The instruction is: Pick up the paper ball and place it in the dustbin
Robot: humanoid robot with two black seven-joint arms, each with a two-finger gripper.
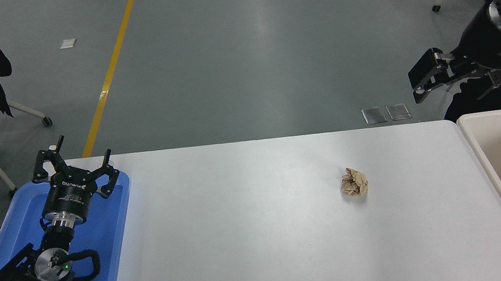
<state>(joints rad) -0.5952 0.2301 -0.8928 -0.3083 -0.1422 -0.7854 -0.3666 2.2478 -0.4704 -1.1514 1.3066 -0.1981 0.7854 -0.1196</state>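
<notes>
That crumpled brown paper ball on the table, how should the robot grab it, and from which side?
Probably from straight above, fingers closing across the middle of the paper ball. It is lumpy and roughly round with no handle, and it sits alone on the white table, so nothing blocks a top approach. The right gripper, open, is nearest.

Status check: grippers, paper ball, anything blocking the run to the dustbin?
Right gripper open, high beyond table's far right. Left gripper open, parked over blue tray. Paper ball loose on table, dustbin right. Path clear.
</notes>
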